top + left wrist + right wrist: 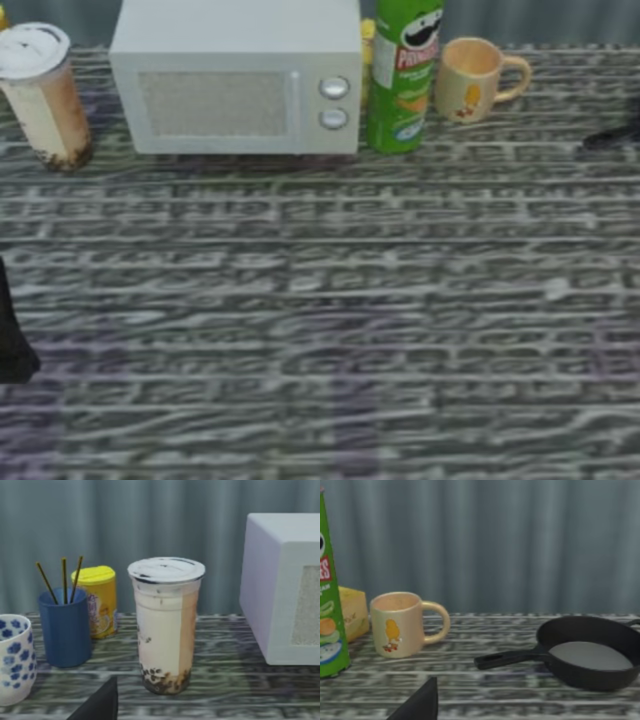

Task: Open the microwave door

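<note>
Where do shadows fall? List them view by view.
Top view: even light, with a thin soft shadow below the microwave along its front. Left wrist view: the microwave has a side face darker than its front. Right wrist view: a faint shadow lies under the handle of the pan.

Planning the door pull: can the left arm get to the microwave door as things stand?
Probably yes. The microwave door is shut, facing bare table. The bubble tea cup stands beside the microwave, apart from it, crowding a sideways approach.
</note>
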Tool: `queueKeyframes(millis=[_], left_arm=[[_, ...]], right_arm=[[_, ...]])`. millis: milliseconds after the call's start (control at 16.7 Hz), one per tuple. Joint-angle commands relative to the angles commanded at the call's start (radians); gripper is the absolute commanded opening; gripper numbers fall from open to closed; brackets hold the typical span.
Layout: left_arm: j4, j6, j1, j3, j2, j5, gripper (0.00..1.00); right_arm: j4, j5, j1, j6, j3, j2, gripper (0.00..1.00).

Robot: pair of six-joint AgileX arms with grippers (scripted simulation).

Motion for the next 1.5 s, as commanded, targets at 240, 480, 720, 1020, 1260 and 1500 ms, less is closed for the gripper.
queueKeyframes(millis=[240,480,720,1020,1260,1500], left_arm=[[-0.025,-0.007,-0.01,0.027,0.03,-0.007,1.0],[-0.157,-0.05,-0.067,0.204,0.218,-0.042,1.0],[-0.346,-0.136,-0.162,0.536,0.559,-0.092,1.0],[-0.597,-0.275,-0.305,1.098,1.085,-0.155,1.0],[-0.796,-0.379,-0.417,1.541,1.491,-0.204,1.0],[-0.98,-0.463,-0.512,1.886,1.834,-0.251,1.0]], right_arm=[[0.0,0.0,0.0,0.0,0.0,0.0,1.0],[0.0,0.0,0.0,0.0,0.0,0.0,1.0],[0.0,0.0,0.0,0.0,0.0,0.0,1.0],[0.0,0.0,0.0,0.0,0.0,0.0,1.0],[0.0,0.0,0.0,0.0,0.0,0.0,1.0],[0.0,0.0,0.0,0.0,0.0,0.0,1.0]])
